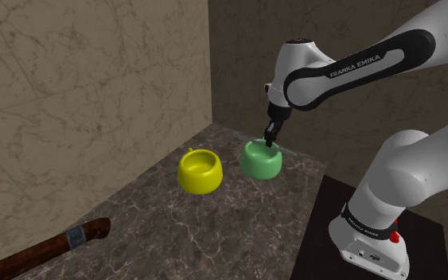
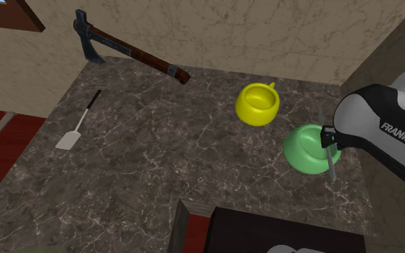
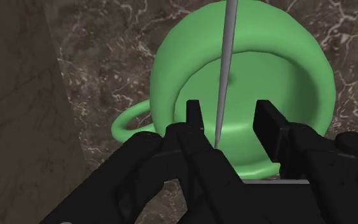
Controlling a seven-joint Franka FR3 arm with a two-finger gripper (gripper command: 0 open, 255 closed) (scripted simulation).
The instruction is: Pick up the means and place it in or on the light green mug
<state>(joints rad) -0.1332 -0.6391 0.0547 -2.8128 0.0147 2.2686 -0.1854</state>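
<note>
The tool hangs just over the green mug, its fingers standing apart. A thin grey pointed rod runs out between them, nearer one finger and not clasped by both, and reaches across the mug's mouth. The mug sits on the dark marble worktop beside a yellow mug. A hatchet and a spatula lie well apart from both.

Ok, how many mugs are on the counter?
2: the yellow mug sits to the shoulder view's left of the green mug, which is under the gripper.
</note>
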